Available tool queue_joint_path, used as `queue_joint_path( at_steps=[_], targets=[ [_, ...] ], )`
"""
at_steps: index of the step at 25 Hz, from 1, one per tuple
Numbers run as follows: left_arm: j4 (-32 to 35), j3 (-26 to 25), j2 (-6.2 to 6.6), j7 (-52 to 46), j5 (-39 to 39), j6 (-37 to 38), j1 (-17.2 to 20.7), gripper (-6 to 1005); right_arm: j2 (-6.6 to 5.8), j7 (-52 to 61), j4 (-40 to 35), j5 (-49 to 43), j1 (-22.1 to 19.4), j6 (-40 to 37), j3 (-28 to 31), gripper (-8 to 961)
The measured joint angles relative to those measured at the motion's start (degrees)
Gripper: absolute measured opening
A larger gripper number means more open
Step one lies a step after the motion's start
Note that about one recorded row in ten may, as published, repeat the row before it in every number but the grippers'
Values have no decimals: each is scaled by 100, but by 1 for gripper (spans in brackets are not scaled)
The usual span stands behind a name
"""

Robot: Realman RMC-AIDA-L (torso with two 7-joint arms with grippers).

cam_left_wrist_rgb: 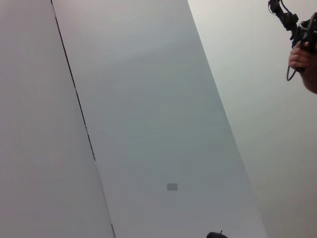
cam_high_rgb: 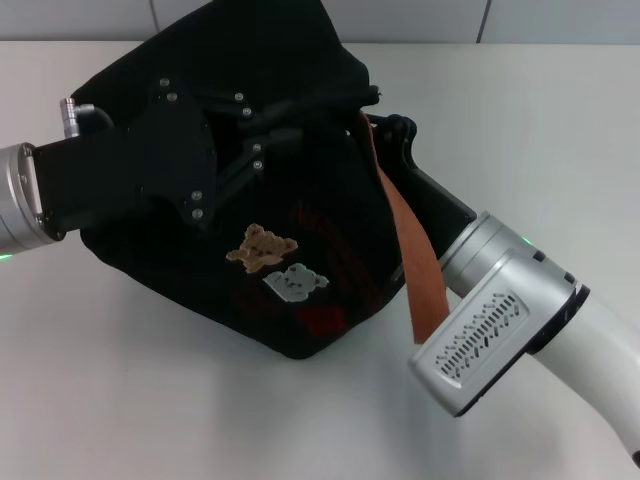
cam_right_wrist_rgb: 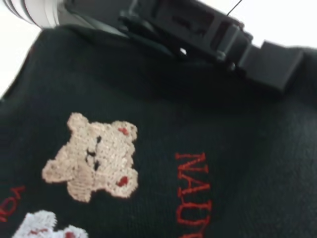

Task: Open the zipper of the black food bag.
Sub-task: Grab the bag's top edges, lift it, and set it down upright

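The black food bag (cam_high_rgb: 300,290) is held tilted above the white table, its side with a tan bear patch (cam_high_rgb: 260,245) and a white bear patch (cam_high_rgb: 295,283) facing me. My left gripper (cam_high_rgb: 262,140) reaches in from the left and grips the bag's upper part. My right gripper (cam_high_rgb: 395,135) comes from the lower right, against the bag's right end. The orange-brown strap (cam_high_rgb: 410,240) drapes over that arm. The right wrist view shows the bag's side (cam_right_wrist_rgb: 237,148), the tan bear (cam_right_wrist_rgb: 94,156) and the left gripper (cam_right_wrist_rgb: 270,64) above. The zipper is hidden.
The white table (cam_high_rgb: 150,400) stretches around the bag, with a tiled wall behind it. The left wrist view faces pale wall panels, and a person's hand (cam_left_wrist_rgb: 303,59) holding cables shows at its edge.
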Motion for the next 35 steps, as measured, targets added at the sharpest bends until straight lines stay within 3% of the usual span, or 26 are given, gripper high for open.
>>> queue_joint_path(
  at_steps=[13,20,35],
  targets=[
    [-89,-20,17,35,-6,-24,-53,93,0,175,29,-61,-1,-33,33,149],
    [-90,-25,17,70,-6,-35,-56,93,1,178,18,-62,-7,-42,33,-1],
    [-108,-28,14,88,-5,-39,-47,93,0,178,2,-62,-55,-140,33,7]
  ],
)
